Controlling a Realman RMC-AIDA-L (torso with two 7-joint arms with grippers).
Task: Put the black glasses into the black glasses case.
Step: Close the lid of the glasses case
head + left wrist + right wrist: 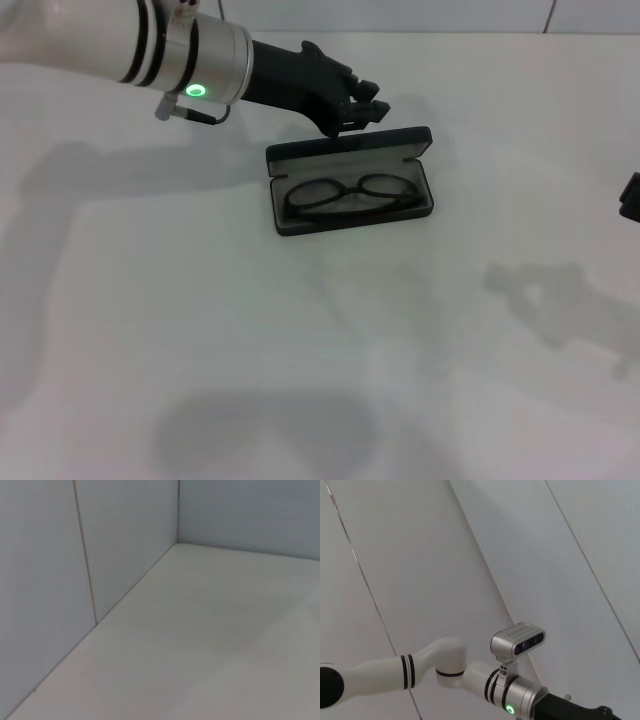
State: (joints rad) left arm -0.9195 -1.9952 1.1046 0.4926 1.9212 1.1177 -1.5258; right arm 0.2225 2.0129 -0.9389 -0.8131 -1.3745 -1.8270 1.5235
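1. From the head camera I look down on a plain white counter, with soft grey shadows falling across it.
2. The black glasses case lies open near the middle of the far half of the counter, its lid raised along the far edge.
3. The black glasses lie inside the case's tray, folded flat, lenses side by side along the tray's length.
4. My left arm reaches in from the upper left, white and silver, with a green light glowing on its wrist.
5. The left gripper is just behind the raised lid, near its far edge. Its dark fingers look drawn close together, holding nothing, but I cannot tell for certain whether they touch the lid.
6. The right gripper shows only as a dark sliver at the right edge of the head view, well apart from the case. I cannot tell how its fingers stand.
7. The left wrist camera shows only bare counter meeting pale wall panels.
8. The right wrist camera shows the left arm against pale wall panels.
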